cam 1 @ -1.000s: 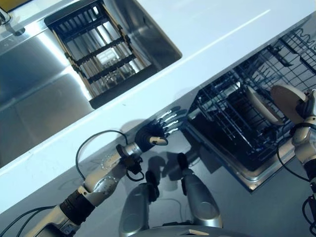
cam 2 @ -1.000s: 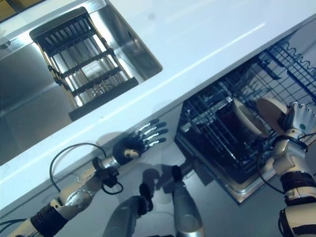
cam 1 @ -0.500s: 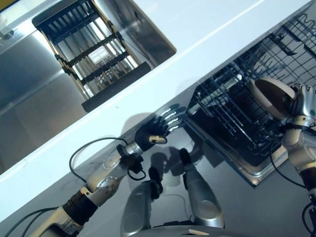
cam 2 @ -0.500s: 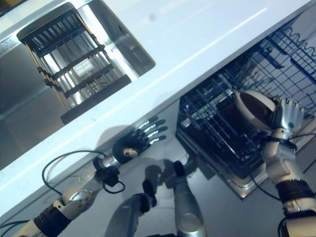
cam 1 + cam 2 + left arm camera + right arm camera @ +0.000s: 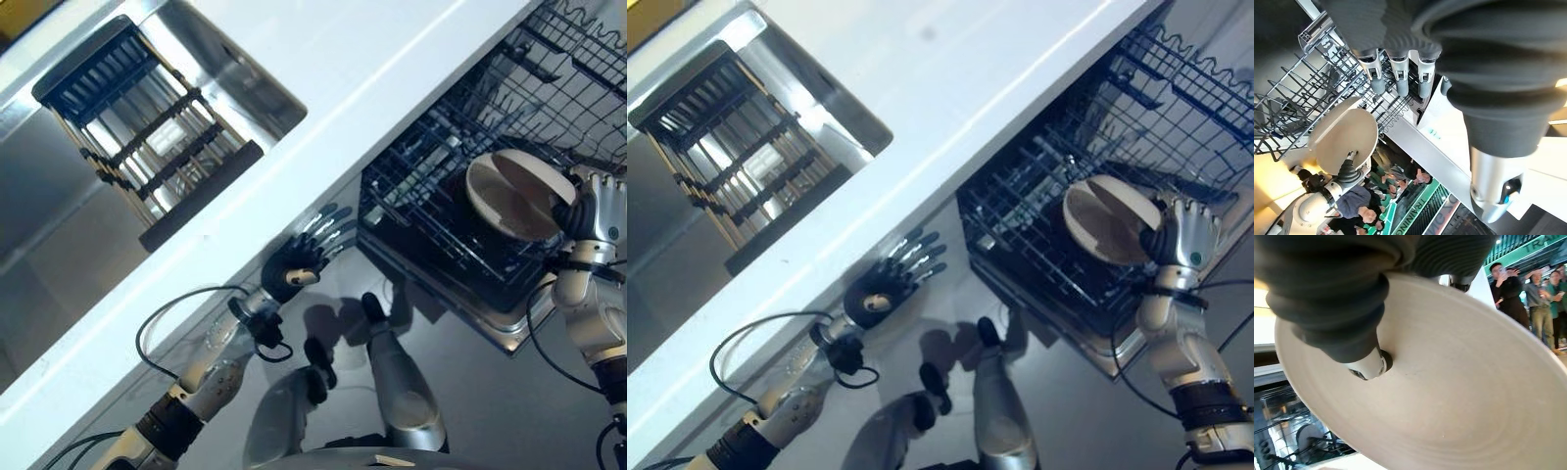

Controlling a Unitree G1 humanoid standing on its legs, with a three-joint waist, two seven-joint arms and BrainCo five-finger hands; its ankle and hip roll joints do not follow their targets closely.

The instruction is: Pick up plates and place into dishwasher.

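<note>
A cream plate (image 5: 514,193) hangs tilted over the dark wire dishwasher rack (image 5: 431,201), its face turned sideways. My right hand (image 5: 591,213) is shut on the plate's right edge. In the right wrist view the thumb (image 5: 1362,360) presses on the plate (image 5: 1459,391). My left hand (image 5: 297,264) is open with straight fingers, held in the air just below the white counter edge (image 5: 323,147), left of the rack and holding nothing. The left wrist view looks past its fingers (image 5: 1398,81) to the plate (image 5: 1344,134) and the rack (image 5: 1298,93).
The upper wire rack (image 5: 588,54) reaches out at the top right. A steel sink (image 5: 59,206) with a slatted drying rack (image 5: 147,147) lies beyond the counter. Several people (image 5: 1528,298) stand in the background of the wrist views.
The camera has shifted. My right hand has carried the plate leftward over the lower rack and kept its face sideways. The left hand keeps its open pose.
</note>
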